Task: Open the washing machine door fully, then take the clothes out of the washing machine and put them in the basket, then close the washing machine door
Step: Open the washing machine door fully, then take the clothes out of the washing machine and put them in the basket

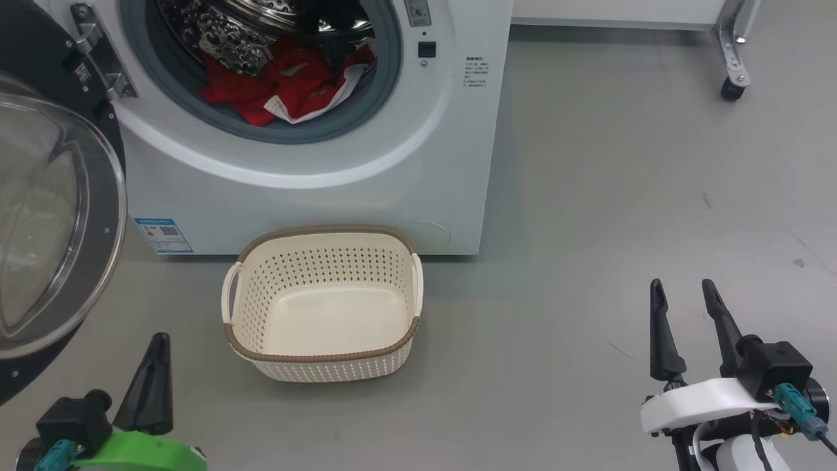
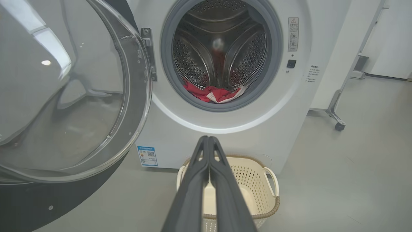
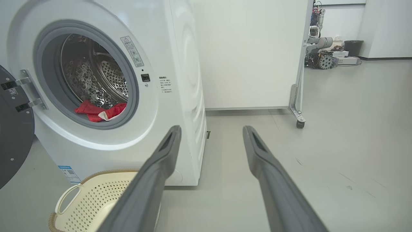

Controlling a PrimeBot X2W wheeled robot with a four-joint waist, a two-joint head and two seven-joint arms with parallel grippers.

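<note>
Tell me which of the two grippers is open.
The right gripper is open: its two dark fingers stand apart with a clear gap between them. The left gripper has its fingers pressed together, holding nothing.

The blue label (image 1: 163, 235), warning sticker (image 2: 293, 34) and small print (image 1: 475, 72) on the washing machine (image 1: 392, 163) are unreadably small.

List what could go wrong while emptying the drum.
The red jersey lies crumpled behind the grey seal; a grab might catch only part.
The open washing machine door stands close beside the shut left claw; its swing might strike it.
The basket is small; trailing fabric might land on the floor.
</note>
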